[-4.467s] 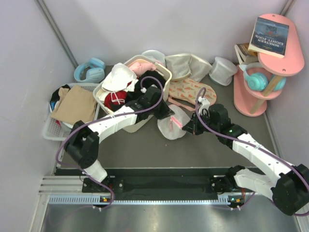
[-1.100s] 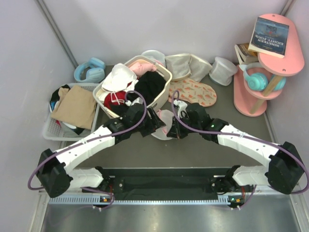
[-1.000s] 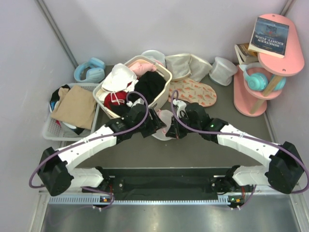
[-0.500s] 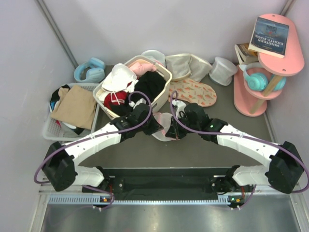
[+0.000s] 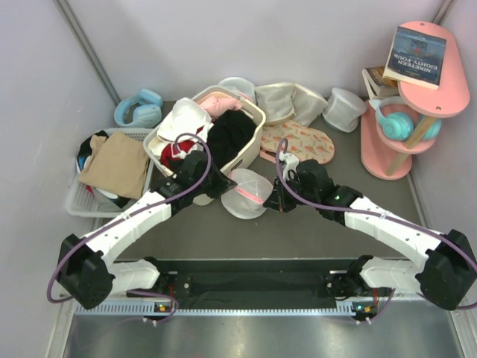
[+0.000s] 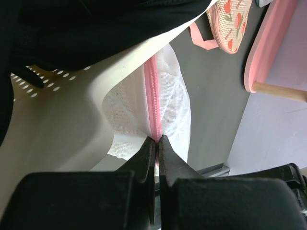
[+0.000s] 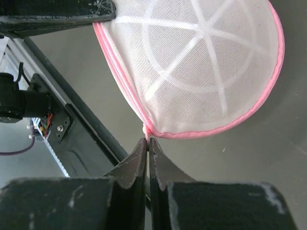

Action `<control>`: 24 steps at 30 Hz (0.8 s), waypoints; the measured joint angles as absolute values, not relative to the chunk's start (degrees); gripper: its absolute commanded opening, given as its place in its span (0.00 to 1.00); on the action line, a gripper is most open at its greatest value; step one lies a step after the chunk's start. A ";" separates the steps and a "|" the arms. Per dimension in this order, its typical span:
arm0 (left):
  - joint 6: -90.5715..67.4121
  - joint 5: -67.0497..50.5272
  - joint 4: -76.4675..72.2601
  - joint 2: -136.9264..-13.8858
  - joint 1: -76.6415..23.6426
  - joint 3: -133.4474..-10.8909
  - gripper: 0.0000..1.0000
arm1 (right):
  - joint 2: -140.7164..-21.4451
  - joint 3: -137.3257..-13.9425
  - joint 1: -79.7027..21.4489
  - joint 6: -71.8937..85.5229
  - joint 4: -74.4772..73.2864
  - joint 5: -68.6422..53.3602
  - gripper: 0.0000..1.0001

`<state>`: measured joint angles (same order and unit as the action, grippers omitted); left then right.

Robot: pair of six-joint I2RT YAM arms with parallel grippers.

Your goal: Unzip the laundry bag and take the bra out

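Grey table, lilac walls. The bag is mid-table, at the basket's 5 o'clock. Left gripper pinches shut on its pink zip at 9 o'clock, right gripper on the rim at 3. Likely light, floppy mesh: hold the trim.

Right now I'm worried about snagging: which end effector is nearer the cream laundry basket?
Left. The left end effector grips the laundry bag beside the laundry basket; the right end effector grips the bag's far edge.
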<state>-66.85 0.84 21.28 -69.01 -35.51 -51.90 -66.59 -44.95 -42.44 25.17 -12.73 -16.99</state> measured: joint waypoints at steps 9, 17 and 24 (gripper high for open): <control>-64.10 -2.26 20.38 -70.04 -34.98 -52.38 0.69 | -66.11 -44.93 -41.82 25.08 -13.65 -17.43 0.00; -63.44 -3.70 18.44 -70.54 -35.99 -55.20 0.77 | -66.17 -44.99 -42.00 25.10 -15.00 -17.89 0.00; -65.21 -1.65 20.91 -68.75 -41.58 -52.86 0.77 | -69.32 -47.40 -44.38 25.10 -14.83 -18.31 0.00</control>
<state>-65.21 -1.65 20.91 -68.75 -41.58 -52.86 -69.32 -47.40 -44.38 25.10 -14.83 -18.31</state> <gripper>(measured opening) 0.774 0.008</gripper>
